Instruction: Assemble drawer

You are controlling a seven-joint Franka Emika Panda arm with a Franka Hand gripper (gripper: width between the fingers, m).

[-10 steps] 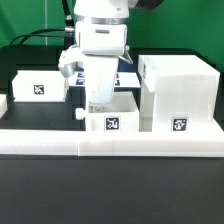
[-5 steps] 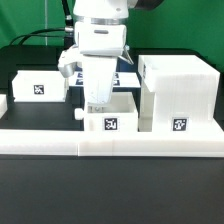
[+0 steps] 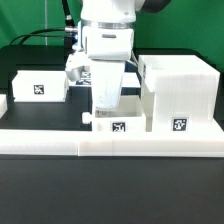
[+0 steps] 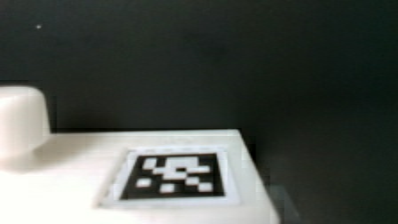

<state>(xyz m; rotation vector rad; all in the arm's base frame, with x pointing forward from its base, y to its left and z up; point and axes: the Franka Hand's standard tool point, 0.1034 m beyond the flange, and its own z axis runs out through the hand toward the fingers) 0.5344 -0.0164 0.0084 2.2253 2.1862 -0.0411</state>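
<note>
The large white casing (image 3: 180, 85) stands at the exterior view's right, its tag facing front. A small white tray (image 3: 106, 125) with a tag and a side knob (image 3: 87, 117) sits just left of the casing, against the border wall. My gripper (image 3: 105, 104) reaches down into this tray and appears shut on its wall; the fingertips are hidden. A second tray (image 3: 40, 88) stands apart at the left. The wrist view shows the held tray's tagged face (image 4: 178, 175) and the knob (image 4: 18, 120), with no fingers in sight.
A long low white border wall (image 3: 60, 142) runs across the middle of the black table. The marker board (image 3: 73, 74) lies behind my arm, mostly hidden. Cables hang at the back left.
My gripper and the middle tray have shifted together toward the exterior view's right, closer to the casing. The left tray and the casing have not moved.
</note>
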